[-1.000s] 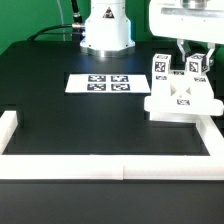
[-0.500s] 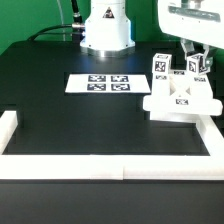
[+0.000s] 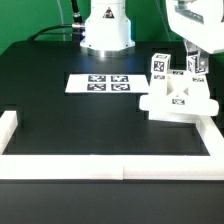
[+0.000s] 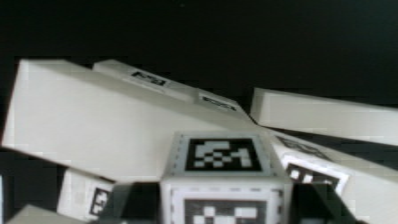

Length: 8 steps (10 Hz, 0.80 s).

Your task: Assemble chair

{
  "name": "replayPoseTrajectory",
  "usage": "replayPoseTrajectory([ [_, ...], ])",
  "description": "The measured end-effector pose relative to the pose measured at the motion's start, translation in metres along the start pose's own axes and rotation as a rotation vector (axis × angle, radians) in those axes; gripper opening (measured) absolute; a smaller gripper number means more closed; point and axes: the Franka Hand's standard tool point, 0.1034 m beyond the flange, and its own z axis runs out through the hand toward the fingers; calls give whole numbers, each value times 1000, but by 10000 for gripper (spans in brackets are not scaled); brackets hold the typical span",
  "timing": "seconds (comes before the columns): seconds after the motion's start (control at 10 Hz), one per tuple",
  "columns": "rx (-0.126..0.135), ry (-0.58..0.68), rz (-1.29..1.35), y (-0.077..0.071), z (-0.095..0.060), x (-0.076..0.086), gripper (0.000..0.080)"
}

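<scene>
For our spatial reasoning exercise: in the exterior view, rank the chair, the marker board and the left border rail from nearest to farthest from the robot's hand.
1. chair, directly under the hand, exterior view's right.
2. marker board, centre of table.
3. left border rail, far edge on exterior view's left.

A robotics lab; black table (image 3: 60, 120), marker board (image 3: 100, 84), white border rails (image 3: 110, 165).

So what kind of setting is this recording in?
Probably a lab robot test bench: a black table fenced by white border rails, a marker board of printed tags, and tagged white chair parts.
</scene>
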Motion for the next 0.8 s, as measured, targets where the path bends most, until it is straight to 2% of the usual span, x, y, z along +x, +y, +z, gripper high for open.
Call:
replayPoseTrajectory([
  [0.2, 0, 0, 53, 0, 0, -1, 288],
  [0.3, 0, 0, 47, 0, 0, -1, 371],
  [0.4, -1, 0, 30, 0, 0, -1, 371],
  [0.5, -7, -2, -7, 1, 0, -1, 550],
  [0.6, -22, -5, -41, 2, 0, -1, 618],
  [0.7, -48, -9, -137, 2, -2, -2, 618],
  [0.8, -47, -6, -217, 0, -2, -2, 644],
])
